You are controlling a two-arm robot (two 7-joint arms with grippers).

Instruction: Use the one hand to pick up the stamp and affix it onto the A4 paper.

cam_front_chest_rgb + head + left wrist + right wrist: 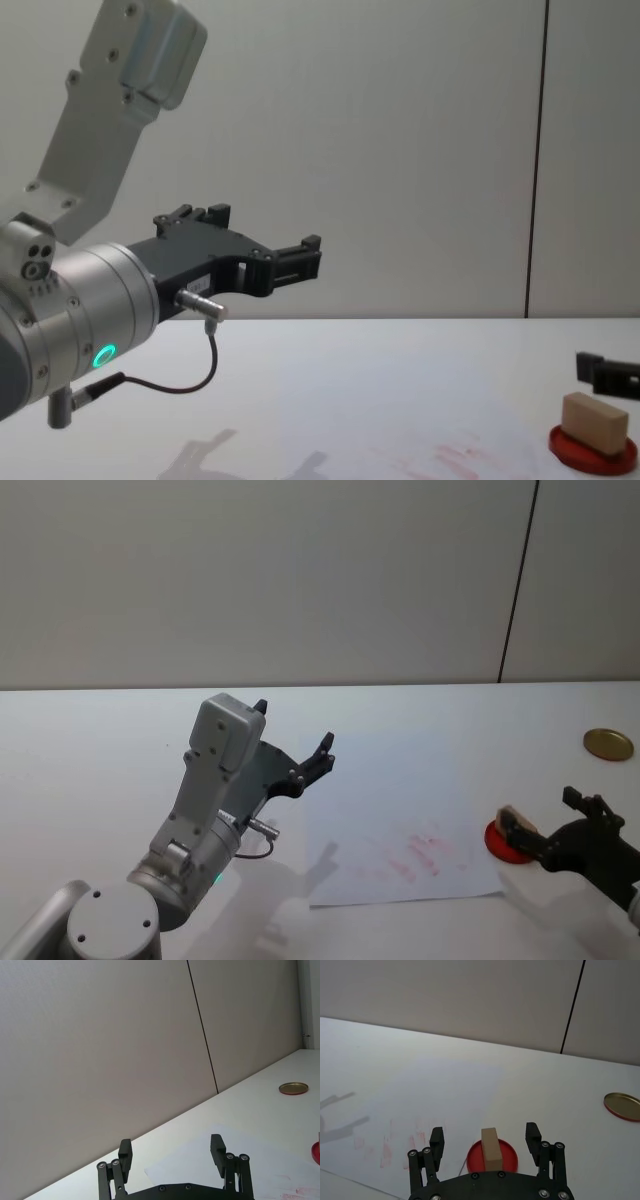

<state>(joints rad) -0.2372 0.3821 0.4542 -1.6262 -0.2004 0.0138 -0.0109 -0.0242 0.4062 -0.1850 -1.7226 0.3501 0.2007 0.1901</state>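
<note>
Pale wooden stamp (490, 1150) lying on top of the red disc (507, 1157), just beside the right edge of the A4 paper (400, 820), on the white worktop (100, 740). Right claw (485, 1132) raised near it, spread wide, nothing gripped. Faint red smudges on the sheet. Farther left, left claw (294, 725) raised above the worktop, wide open, empty. Gold lid (608, 744) well apart, far right.
</note>
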